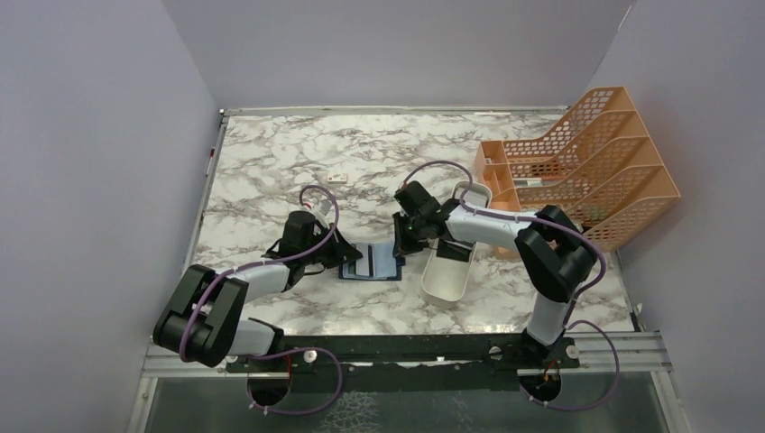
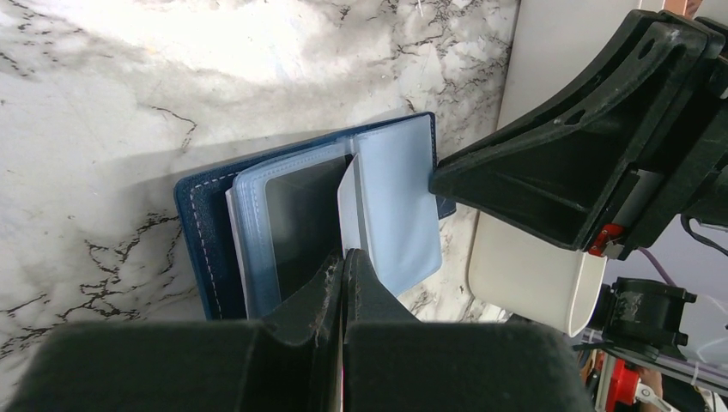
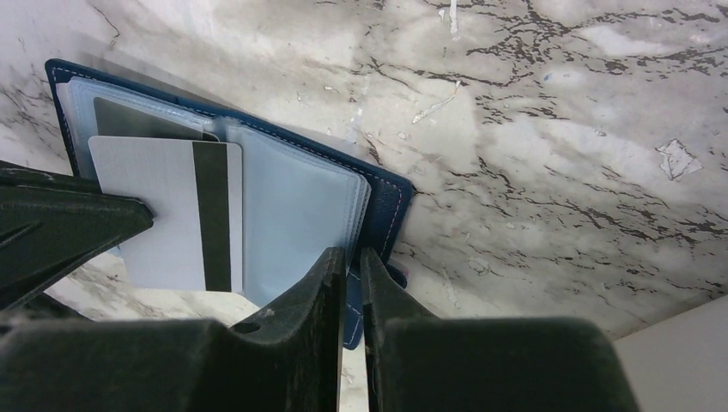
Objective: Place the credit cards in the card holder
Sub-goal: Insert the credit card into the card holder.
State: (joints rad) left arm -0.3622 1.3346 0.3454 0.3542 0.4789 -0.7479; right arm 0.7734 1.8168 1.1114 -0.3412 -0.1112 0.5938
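Observation:
The navy card holder (image 1: 374,263) lies open on the marble table, its pale blue sleeves up (image 3: 292,215). A light grey credit card (image 3: 163,215) with a black stripe sits over the left sleeves and shows edge-on in the left wrist view (image 2: 348,202). My left gripper (image 2: 345,256) is shut on that card's near edge. A dark card (image 2: 300,219) sits inside a clear sleeve. My right gripper (image 3: 352,253) is shut on the holder's pale blue sleeve edge by the snap tab. In the top view the left gripper (image 1: 341,257) and right gripper (image 1: 401,245) flank the holder.
A long white tray (image 1: 447,275) lies just right of the holder, under the right arm. An orange mesh file rack (image 1: 586,171) stands at the back right. A tiny white block (image 1: 337,177) lies further back on the table.

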